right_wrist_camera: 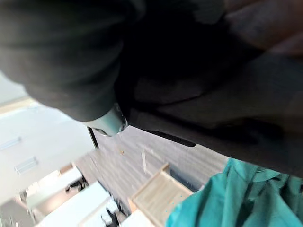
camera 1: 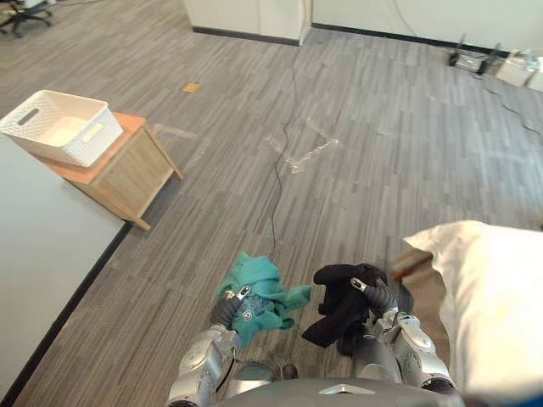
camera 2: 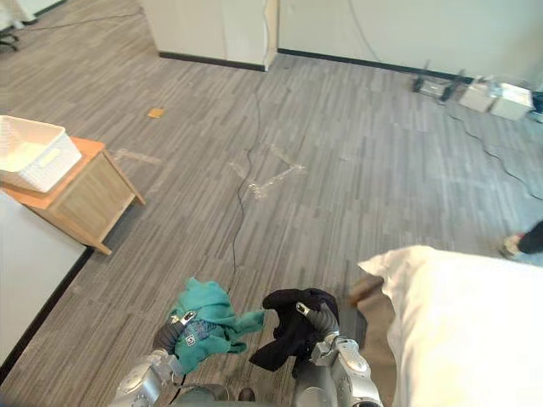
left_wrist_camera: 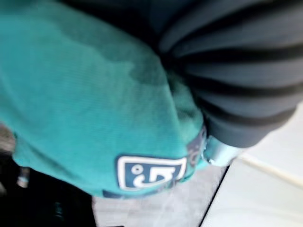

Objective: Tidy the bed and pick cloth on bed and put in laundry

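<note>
The teal cloth point(camera 1: 259, 288) is held at your left hand's fingertips, leaving its ribbed cover in sight, and the black cloth point(camera 1: 338, 307) is held in the right hand point(camera 1: 382, 297) the same way. The right edge is cutting off the pillow point(camera 1: 492, 314), and in the right eye view the left edge is clipping the basket point(camera 2: 30, 153). The orange scrap point(camera 1: 192, 87) on the floor is showing too small for you to identify.
</note>
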